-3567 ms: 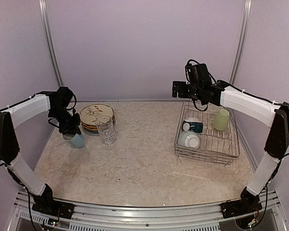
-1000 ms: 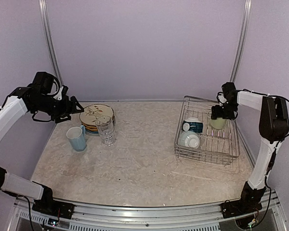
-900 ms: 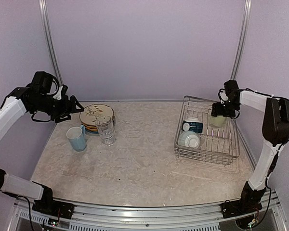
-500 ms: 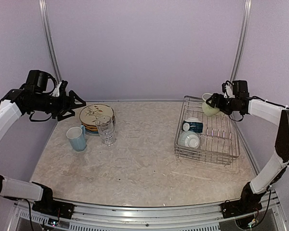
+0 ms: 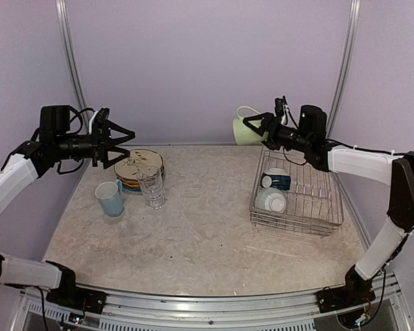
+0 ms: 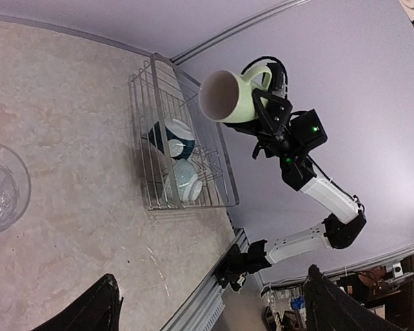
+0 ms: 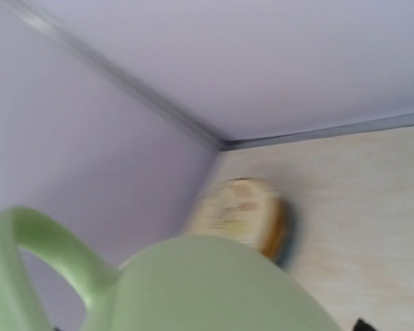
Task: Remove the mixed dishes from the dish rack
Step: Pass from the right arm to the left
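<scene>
My right gripper is shut on the pale green mug, which hangs on its side in the air past the back left corner of the dish rack. In the right wrist view the mug fills the lower frame and hides the fingers. A teal-and-white mug and a whitish bowl lie in the rack. On the left of the table are the stacked plates, the clear glass tumbler and the light blue mug. My left gripper hovers open and empty above and left of the plates, pointing right.
The purple back wall and side walls enclose the table. The left wrist view looks across at the rack, the raised mug and the tumbler. A metal rail runs along the near edge.
The right gripper lifted the pale green mug out of the rack and carried it up and to the left. The left gripper rose and turned to point right, opening wide.
</scene>
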Robot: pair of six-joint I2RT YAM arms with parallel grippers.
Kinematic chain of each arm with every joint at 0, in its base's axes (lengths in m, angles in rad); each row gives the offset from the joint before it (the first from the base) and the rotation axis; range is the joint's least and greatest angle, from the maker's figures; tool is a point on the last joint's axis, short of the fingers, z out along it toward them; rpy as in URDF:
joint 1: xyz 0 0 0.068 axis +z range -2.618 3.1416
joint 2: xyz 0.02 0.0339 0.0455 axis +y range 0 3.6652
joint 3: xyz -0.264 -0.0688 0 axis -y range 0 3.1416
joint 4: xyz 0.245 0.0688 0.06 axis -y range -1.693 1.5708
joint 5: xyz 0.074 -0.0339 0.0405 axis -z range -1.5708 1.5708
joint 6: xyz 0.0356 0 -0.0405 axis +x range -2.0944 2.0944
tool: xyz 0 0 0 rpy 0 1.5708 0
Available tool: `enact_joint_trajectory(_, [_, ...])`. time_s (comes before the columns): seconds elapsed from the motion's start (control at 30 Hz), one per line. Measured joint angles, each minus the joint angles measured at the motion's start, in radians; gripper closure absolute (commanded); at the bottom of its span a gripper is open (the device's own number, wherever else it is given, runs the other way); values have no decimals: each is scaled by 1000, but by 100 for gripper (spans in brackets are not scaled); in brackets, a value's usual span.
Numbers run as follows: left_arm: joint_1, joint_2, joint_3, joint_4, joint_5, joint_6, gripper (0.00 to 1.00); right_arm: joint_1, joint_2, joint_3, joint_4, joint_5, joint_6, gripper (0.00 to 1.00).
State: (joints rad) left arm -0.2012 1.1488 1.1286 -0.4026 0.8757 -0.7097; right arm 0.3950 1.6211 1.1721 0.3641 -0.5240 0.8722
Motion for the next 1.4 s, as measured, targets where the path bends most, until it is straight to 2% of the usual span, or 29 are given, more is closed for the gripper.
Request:
enact_joint_trajectory(0.2, [-109, 8, -23, 214, 31, -25, 13, 127, 177, 106, 201, -58, 217, 98])
enact_joint_trajectory(0.37, [-240, 8, -64, 351, -47, 68, 14, 215, 324, 186, 348, -108, 424, 99])
enact_joint_trajectory(0.57, [-274, 37, -85, 431, -149, 158, 17, 281, 395, 250, 436, -150, 585, 99])
enact_joint_trajectory(0.7, [-283, 76, -84, 456, -185, 201, 23, 310, 401, 286, 479, -164, 640, 99])
enact_joint_trajectory(0.97, [-292, 146, -82, 488, -168, 217, 35, 335, 449, 333, 549, -173, 699, 100])
enact_joint_trajectory(1.4, [-317, 203, -44, 485, -165, 217, 53, 368, 518, 372, 561, -176, 745, 100])
